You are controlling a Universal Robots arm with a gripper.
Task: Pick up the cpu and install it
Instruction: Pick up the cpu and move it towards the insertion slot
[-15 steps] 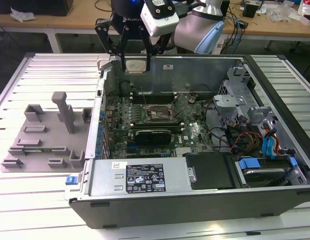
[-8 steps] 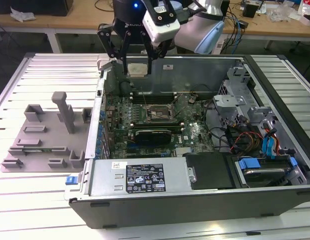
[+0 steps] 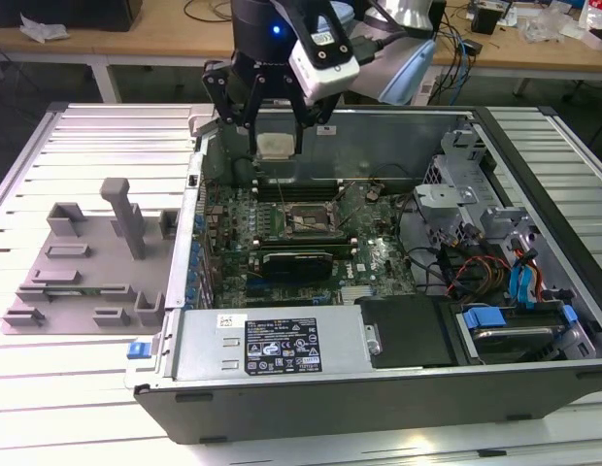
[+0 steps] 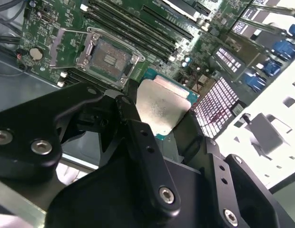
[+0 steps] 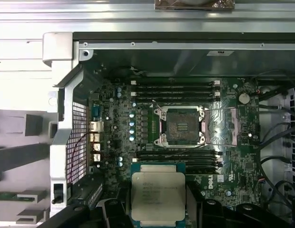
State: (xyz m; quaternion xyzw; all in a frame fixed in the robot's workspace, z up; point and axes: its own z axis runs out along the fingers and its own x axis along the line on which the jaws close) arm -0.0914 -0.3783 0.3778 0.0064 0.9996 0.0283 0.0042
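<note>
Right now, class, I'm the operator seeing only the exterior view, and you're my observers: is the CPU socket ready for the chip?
Observer: Yes. In the first wrist view the CPU socket is empty, with its retention frame swung open beside it.
Operator: How is the cpu held?
Observer: In the second wrist view the gripper clamps the cpu by opposite edges, leaving its metal lid exposed.
Operator: Is it over the socket?
Observer: No. In the first wrist view memory slots lie between the cpu and the socket.
</note>
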